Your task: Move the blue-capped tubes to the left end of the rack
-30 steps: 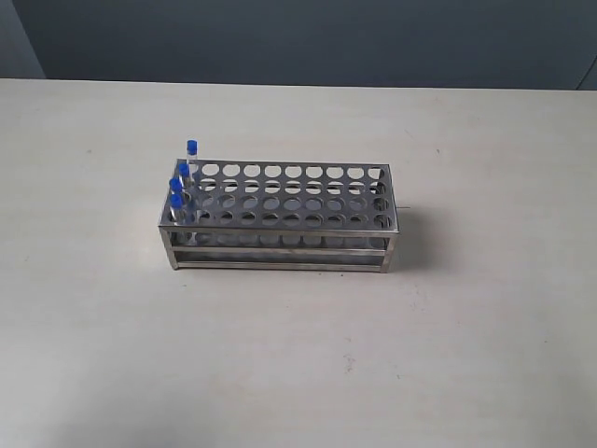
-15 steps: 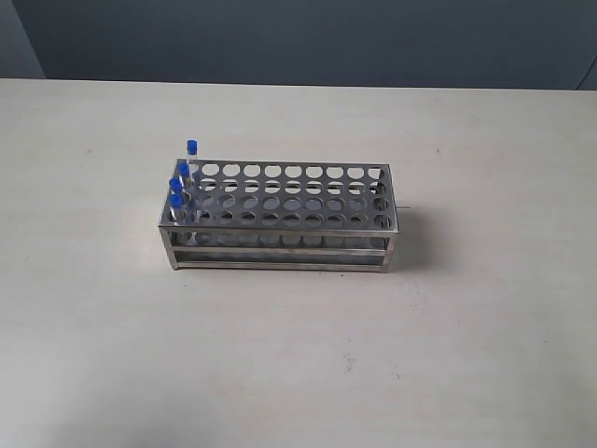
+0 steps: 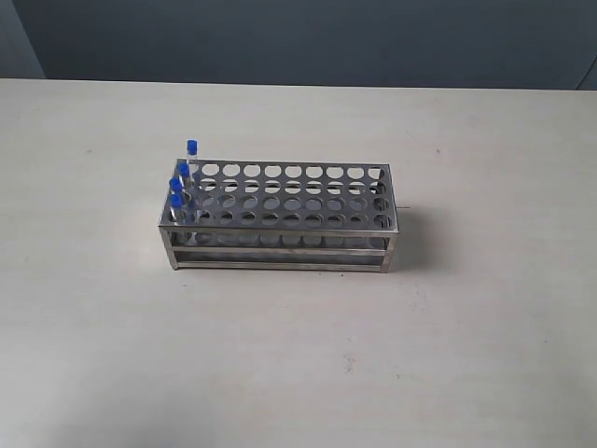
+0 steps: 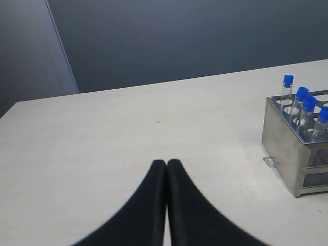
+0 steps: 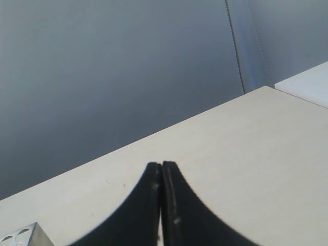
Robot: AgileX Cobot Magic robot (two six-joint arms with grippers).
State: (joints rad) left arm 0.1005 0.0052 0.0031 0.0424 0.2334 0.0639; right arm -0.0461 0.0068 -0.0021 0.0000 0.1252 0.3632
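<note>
Shiny perforated steel rack [image 3: 280, 227] sits on the matte pale table [image 3: 298, 364]. Four slim clear blue-capped tubes [image 3: 183, 169] stand upright in its left-end holes. My left gripper [image 4: 167, 163] and right gripper [image 5: 162, 165]: smooth black curved fingers pressed together, holding nothing, clear of the rack.

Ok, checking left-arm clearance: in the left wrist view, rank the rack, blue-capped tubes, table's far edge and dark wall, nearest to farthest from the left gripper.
1. rack and blue-capped tubes, off to one side of the left gripper; the tubes stand in its near end, too close to call.
2. table's far edge, ahead.
3. dark wall, beyond that edge.
</note>
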